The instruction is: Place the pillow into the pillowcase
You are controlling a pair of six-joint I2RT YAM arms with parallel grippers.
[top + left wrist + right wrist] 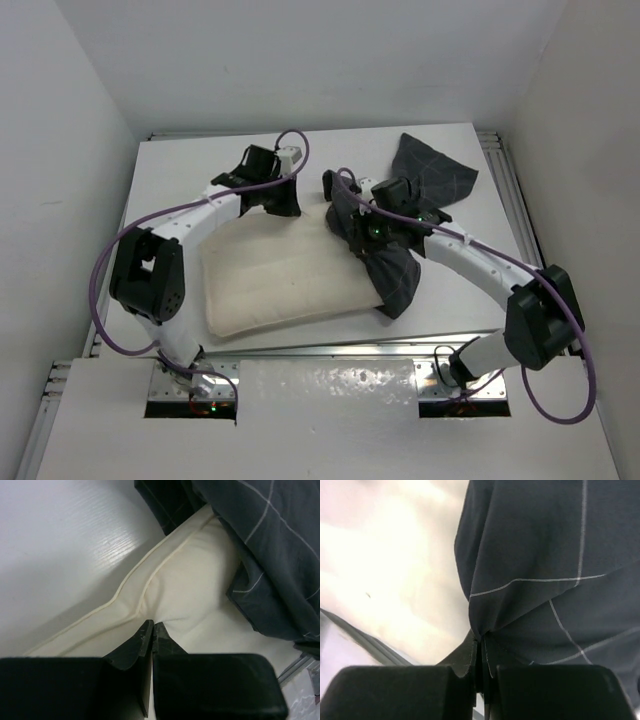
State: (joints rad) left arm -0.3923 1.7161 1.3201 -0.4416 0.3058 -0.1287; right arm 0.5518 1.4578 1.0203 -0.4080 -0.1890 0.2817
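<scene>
A white table point(180, 170) is enclosed by plain white walls point(60, 120) on the left, the back and the right. A faint wood grain and a soft glare are shown on its surface in the left wrist view. Metal rails point(505, 190) are seen along its right edge and its near edge.

The pillow point(280, 285) is laid flat on the near middle of the table, its long side roughly parallel to the near edge. Its right end is covered by the pillowcase point(400, 280), which is bunched over that end, while another part of the cloth is spread towards the far right corner.

The left gripper point(152, 626) is set at the far edge of the pillow, beside the piped seam; its fingers are pressed together on a small pucker of the cream cloth. The right gripper point(480, 637) is closed tight on a gathered fold of the pillowcase, from which creases fan out. Purple cables point(100, 290) are looped along both arms.
</scene>
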